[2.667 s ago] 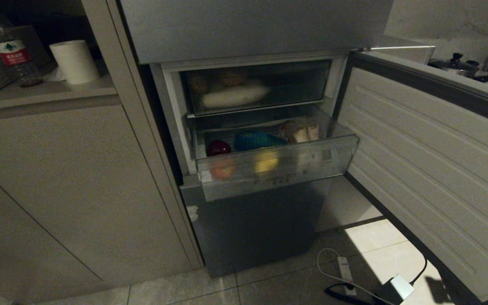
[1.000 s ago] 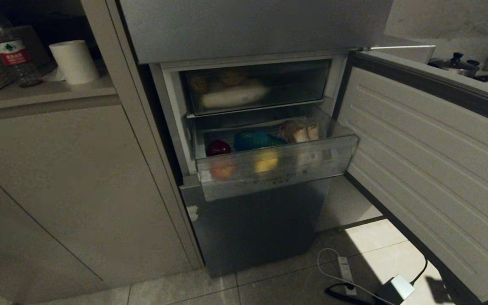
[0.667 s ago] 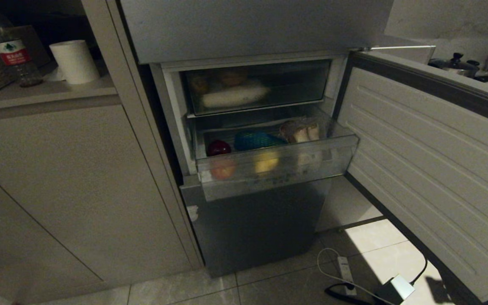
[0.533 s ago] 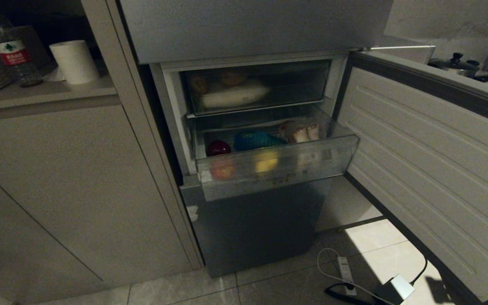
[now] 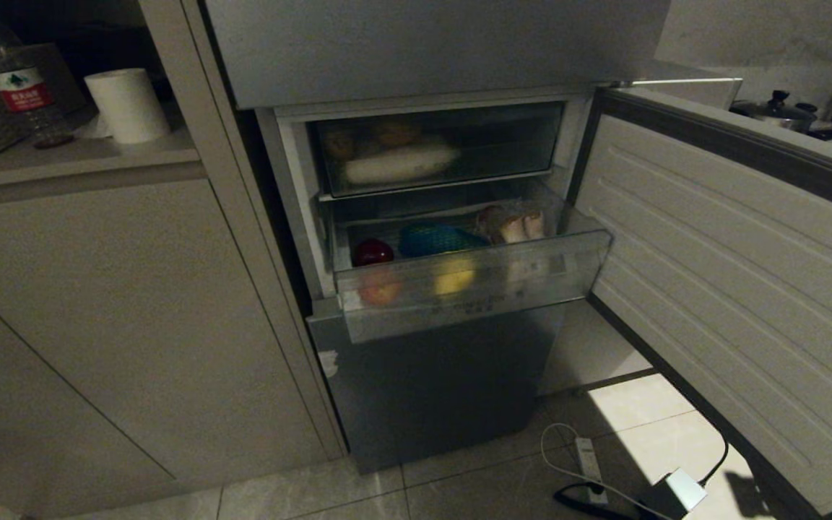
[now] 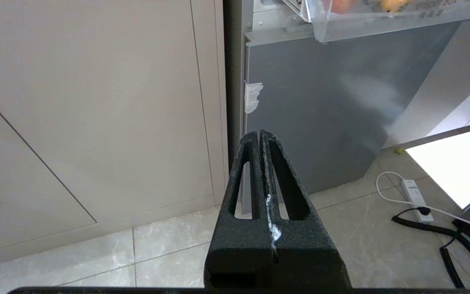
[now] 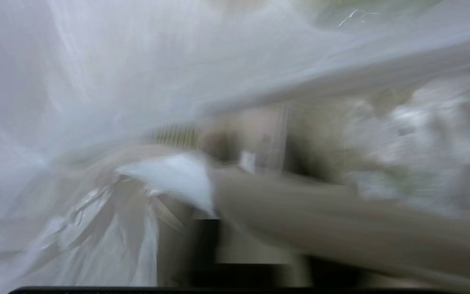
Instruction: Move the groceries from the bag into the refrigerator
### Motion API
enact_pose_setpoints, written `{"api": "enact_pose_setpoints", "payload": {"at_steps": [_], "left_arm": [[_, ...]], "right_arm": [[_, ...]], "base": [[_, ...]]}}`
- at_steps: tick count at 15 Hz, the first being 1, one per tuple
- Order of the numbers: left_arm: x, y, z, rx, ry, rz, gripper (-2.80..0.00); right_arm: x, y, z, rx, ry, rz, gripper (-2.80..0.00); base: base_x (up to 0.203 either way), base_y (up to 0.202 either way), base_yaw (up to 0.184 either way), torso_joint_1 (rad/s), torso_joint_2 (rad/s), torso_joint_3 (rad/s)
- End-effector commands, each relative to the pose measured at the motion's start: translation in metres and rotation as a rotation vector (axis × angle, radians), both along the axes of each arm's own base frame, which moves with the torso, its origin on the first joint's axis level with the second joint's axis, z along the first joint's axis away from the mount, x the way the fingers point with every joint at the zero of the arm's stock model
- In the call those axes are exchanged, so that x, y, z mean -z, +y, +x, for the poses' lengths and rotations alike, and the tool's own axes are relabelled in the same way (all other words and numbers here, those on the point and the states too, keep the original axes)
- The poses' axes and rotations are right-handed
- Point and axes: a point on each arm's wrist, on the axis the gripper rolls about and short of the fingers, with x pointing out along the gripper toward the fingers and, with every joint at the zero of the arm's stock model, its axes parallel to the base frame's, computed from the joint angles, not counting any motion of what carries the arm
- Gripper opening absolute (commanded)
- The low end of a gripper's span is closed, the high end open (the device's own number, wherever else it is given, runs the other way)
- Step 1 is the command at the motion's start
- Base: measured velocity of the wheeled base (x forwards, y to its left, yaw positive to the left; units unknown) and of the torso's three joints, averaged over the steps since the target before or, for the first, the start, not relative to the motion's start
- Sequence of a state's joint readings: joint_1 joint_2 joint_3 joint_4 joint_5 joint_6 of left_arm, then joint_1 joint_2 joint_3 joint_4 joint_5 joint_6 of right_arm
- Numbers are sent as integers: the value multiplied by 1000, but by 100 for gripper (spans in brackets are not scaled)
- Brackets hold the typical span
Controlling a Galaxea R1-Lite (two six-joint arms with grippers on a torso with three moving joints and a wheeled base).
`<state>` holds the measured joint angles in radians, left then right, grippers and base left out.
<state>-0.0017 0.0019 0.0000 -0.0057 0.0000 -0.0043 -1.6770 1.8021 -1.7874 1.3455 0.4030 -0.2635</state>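
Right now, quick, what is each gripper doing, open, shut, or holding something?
Left gripper: shut, holding nothing, parked low facing the refrigerator.
Right gripper: partly open, but whether it is closing or holding anything cannot be told; its wrist view shows only blurred white bag plastic.

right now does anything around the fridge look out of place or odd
Mostly tidy. Pale tape scraps cling to the refrigerator lower door's left edge, and a power strip with loose cables lies on the floor in front.
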Motion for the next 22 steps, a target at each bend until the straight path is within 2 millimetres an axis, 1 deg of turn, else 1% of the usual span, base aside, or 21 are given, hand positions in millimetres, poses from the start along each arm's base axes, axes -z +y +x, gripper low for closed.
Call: {"api": "enact_pose_setpoints", "payload": {"at_steps": [1,2,3,4,5,7,11,13,15,18,20,22], "left_arm": [[0,0,0,0,-1,0,-280],[0,0,0,0,-1,0,-280],[0,0,0,0,-1,0,-280],[0,0,0,0,-1,0,-280],[0,0,0,0,-1,0,-280],[0,0,0,0,-1,0,-280],[0,0,0,0,-1,0,-280],[0,0,0,0,-1,0,-280],[0,0,0,0,-1,0,-280],[0,0,0,0,-1,0,-280],[0,0,0,0,-1,0,-280],[0,0,0,0,-1,0,-280]], "right_arm": [[-9,-15,-5,34,2,-46,-280],[-11,-26,-9,63,6,-78,-280],[-14,-38,-15,87,14,-167,-280],[-15,-45,-19,103,21,-235,-280],[-13,-49,-21,109,25,-249,-280],[-9,-48,-21,113,17,-215,-280],[-12,-47,-20,112,-19,-231,-280],[-14,-46,-19,119,-98,-230,-280],[-27,-35,-16,105,-143,-269,-280],[-53,-10,-10,71,-177,-364,-280],[-72,10,-6,56,-173,-454,-280],[-91,36,-2,43,-173,-538,-280]], "base": [[0,0,0,0,0,0],[0,0,0,0,0,0],[0,0,0,0,0,0],[0,0,0,0,0,0],[0,0,0,0,0,0],[0,0,0,0,0,0],[0,0,0,0,0,0],[0,0,0,0,0,0],[0,0,0,0,0,0],[0,0,0,0,0,0],[0,0,0,0,0,0],[0,0,0,0,0,0]]}}
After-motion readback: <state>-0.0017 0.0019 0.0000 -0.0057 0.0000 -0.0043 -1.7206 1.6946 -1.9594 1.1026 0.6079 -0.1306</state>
